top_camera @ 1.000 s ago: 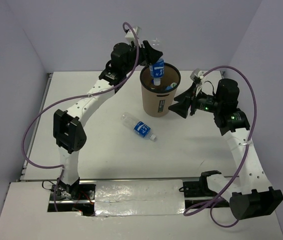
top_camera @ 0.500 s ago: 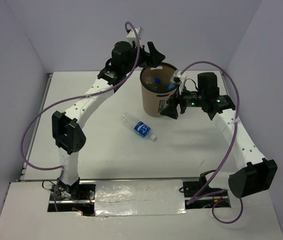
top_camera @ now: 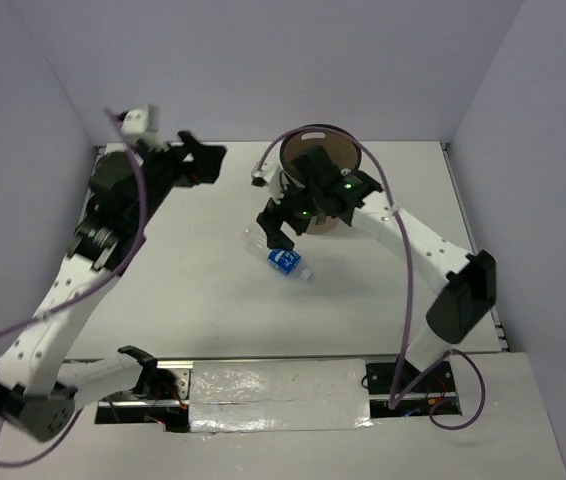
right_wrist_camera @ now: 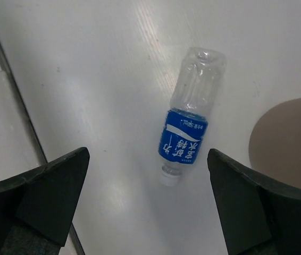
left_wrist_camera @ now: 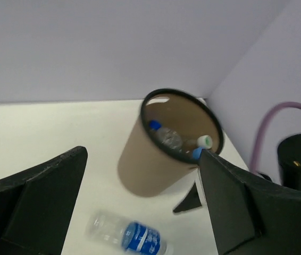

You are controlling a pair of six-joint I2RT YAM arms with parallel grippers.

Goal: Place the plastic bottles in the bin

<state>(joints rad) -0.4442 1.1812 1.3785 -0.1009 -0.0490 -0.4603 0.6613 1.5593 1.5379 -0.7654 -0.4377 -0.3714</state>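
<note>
Right gripper (right_wrist_camera: 147,156) spread wide above lying bottle (right_wrist_camera: 185,135)

1 bin (left_wrist_camera: 145,167). 1 bottle (right_wrist_camera: 189,130) loose on worktop (top_camera: 188,295). In bin: 2 caps (left_wrist_camera: 155,125) showing (1 blue, 1 white; bodies too jumbled to count). 2 arms: left end effector (top_camera: 208,162), right end effector (top_camera: 275,235).

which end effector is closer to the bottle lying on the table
Right. The right end effector hangs open well above the bottle; the left end effector is well off toward the back left.

Bright, even light; slight motion blur
</note>
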